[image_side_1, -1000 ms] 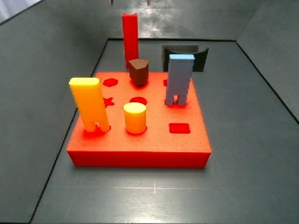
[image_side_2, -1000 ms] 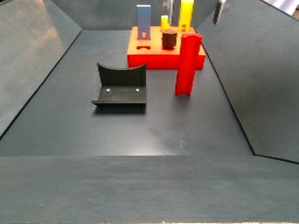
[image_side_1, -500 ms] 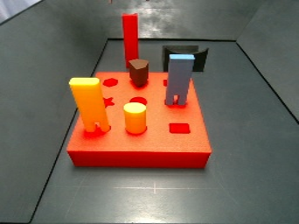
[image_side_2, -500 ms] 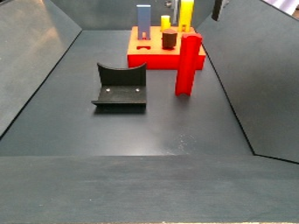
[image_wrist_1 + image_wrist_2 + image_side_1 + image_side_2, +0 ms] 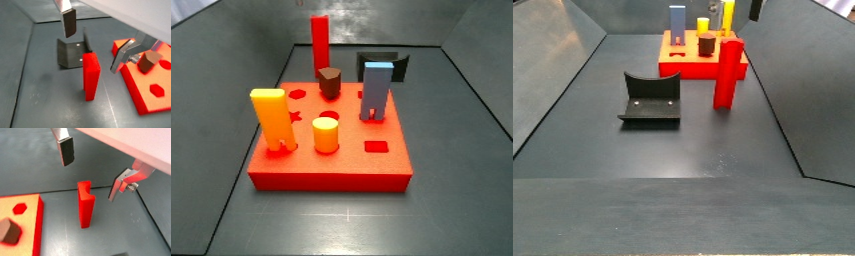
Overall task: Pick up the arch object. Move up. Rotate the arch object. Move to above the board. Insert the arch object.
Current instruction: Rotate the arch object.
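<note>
Claw [image 5: 93, 42] hangs open above the arch object [image 5: 90, 75] in a wrist view, with one silver finger [image 5: 69, 22] on one side and the other finger [image 5: 124, 54] on the other side, and nothing is between them. The tall red arch object stands upright on the dark worktop [image 5: 40, 100], just beside the edge of the red board [image 5: 143, 100], and the black fixture [image 5: 69, 52] stands close behind it. A small brown block [image 5: 148, 62] sits on the board. In the other wrist picture, the claw [image 5: 90, 170] is wide open too, and the arch object [image 5: 85, 204] has a little notch cut in its top. It stands apart from both fingers [image 5: 65, 150], so it is not held. In a side view, the board [image 5: 358, 165] carries a yellow block [image 5: 271, 120], a yellow round peg [image 5: 326, 134], a brown block [image 5: 330, 82] and a blue-grey block [image 5: 376, 90], and the arch object [image 5: 319, 45] rises behind them. No claw shows there. In the other side picture, the arch object [image 5: 727, 72] stands on the worktop [image 5: 660, 150] in front of the board [image 5: 680, 68], with the fixture [image 5: 651, 98] lying near it. I can see a dark bit and a silver bit at the top edge [image 5: 758, 10], both part of the claw. So I think none of the job is done yet. The claw must first go down and pinch the arch object, then lift, turn, carry and push it into the board.
</note>
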